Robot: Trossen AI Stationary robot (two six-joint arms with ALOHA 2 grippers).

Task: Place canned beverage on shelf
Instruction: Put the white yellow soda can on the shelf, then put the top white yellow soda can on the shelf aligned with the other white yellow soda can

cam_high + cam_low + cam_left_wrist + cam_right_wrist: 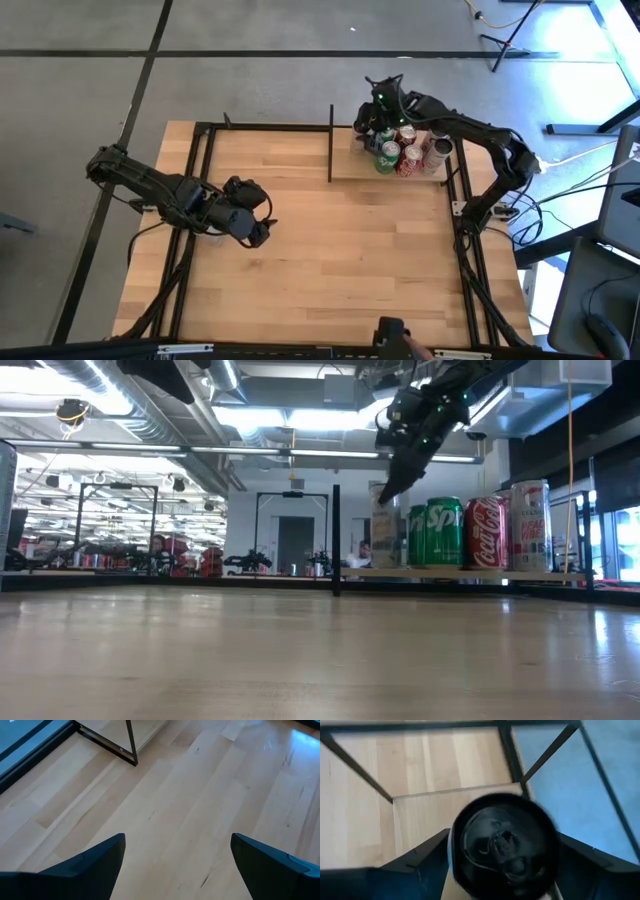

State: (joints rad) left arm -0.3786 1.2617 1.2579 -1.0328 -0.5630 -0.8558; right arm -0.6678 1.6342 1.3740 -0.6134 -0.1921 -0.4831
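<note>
Behind the wooden table (320, 250) a bright workshop room with pipes on the ceiling is visible. Near the table's left edge the left gripper (250, 222) waits above bare wood, its fingers wide apart and empty. At the far right corner stands the shelf (450, 573), already carrying several cans. The right gripper (372, 128) hangs over the shelf's left end, with a dark-topped can (502, 845) between its fingers; whether they are clamping it or letting go I cannot tell. The step seems to be releasing the can. Next, the fingers should open fully and lift straight up, without touching the green can (443, 532) beside it.
</note>
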